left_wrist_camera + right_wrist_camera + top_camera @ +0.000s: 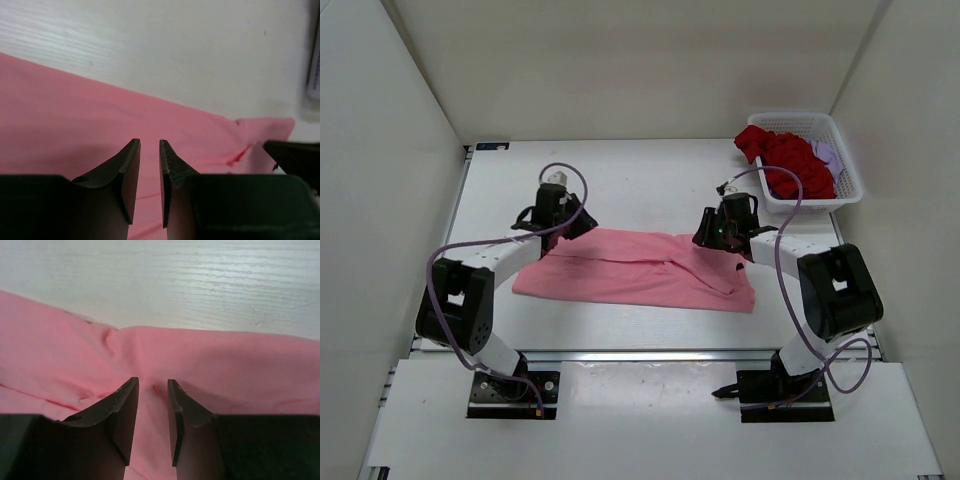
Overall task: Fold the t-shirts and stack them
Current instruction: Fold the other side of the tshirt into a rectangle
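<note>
One pink t-shirt (pixel 635 272) lies flat on the white table (pixel 640 170), in the middle, between the two arms. It is folded into a long strip. Its long way runs from left to right across the table, and the right end sits a little nearer the arms than the left end. A small flap of cloth sticks out at the right end.

The left gripper (pixel 578 222) is over the far left corner of the pink shirt. Its fingers (pixel 131 170) are open just a little, with a thin gap, and nothing is pinched in the gap. The right gripper (pixel 712 236) is over the far right edge of the pink shirt. Its fingers (pixel 125 410) are also a little open and hold nothing.

One white basket (pixel 850 170) stands at the far right corner of the table. One dark red t-shirt (pixel 785 160) is bunched up in it and hangs over its left side. One lavender t-shirt (pixel 827 155) peeks out beside it.

That makes three shirts, one basket and two grippers.
</note>
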